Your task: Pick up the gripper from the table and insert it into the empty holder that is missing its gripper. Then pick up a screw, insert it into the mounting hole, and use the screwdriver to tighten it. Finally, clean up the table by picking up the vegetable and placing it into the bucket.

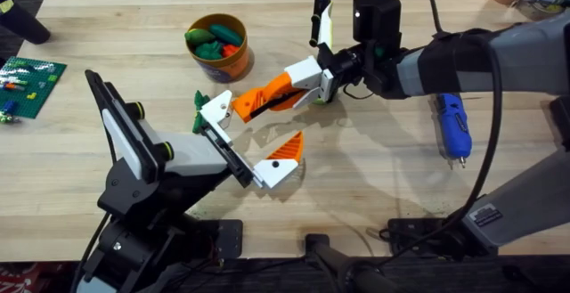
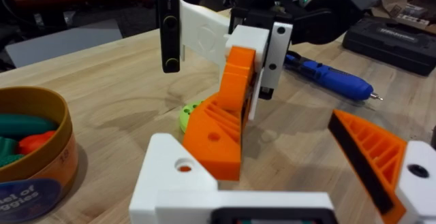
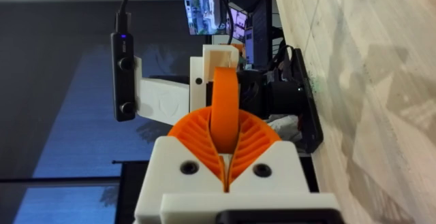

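My right gripper (image 1: 313, 81) is shut on the gripper (image 1: 265, 99), a long orange wedge, and holds its far end against the holder (image 1: 216, 109). The holder is the bare white block on my left arm's jaw rail. In the left wrist view the orange gripper (image 2: 221, 132) leans just above the holder (image 2: 176, 180). My left gripper (image 1: 252, 142) stands open, with a short orange tip (image 1: 285, 153) on its other block. The blue screwdriver (image 1: 452, 126) lies at the right. A green vegetable (image 1: 199, 101) lies beside the holder. The orange bucket (image 1: 219, 45) stands behind. The screw is out of view.
The bucket holds several toy vegetables. A green brick plate (image 1: 27, 84) lies at the far left edge. A black case (image 2: 395, 37) sits beyond the screwdriver (image 2: 334, 81). Bare wood stretches between the short orange tip and the screwdriver.
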`<move>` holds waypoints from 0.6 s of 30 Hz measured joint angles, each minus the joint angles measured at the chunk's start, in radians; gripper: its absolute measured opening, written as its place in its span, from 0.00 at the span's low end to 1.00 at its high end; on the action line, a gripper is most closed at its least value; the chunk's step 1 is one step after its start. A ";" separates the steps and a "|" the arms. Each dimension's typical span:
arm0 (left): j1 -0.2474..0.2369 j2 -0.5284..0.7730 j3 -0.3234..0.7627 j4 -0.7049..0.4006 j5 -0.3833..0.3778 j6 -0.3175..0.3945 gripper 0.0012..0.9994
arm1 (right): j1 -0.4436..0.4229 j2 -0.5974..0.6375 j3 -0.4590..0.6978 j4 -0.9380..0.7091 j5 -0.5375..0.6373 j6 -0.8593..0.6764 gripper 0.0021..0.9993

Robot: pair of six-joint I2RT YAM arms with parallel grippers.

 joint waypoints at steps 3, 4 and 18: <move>0.000 0.003 0.000 0.002 -0.003 0.000 0.98 | 0.000 0.000 0.000 -0.012 0.001 0.003 0.02; 0.000 0.003 0.000 0.002 -0.003 0.000 0.98 | 0.000 0.000 0.000 -0.013 0.001 0.003 0.02; 0.000 0.003 0.000 0.002 -0.003 0.000 0.98 | -0.001 0.000 0.000 -0.035 0.004 -0.004 0.02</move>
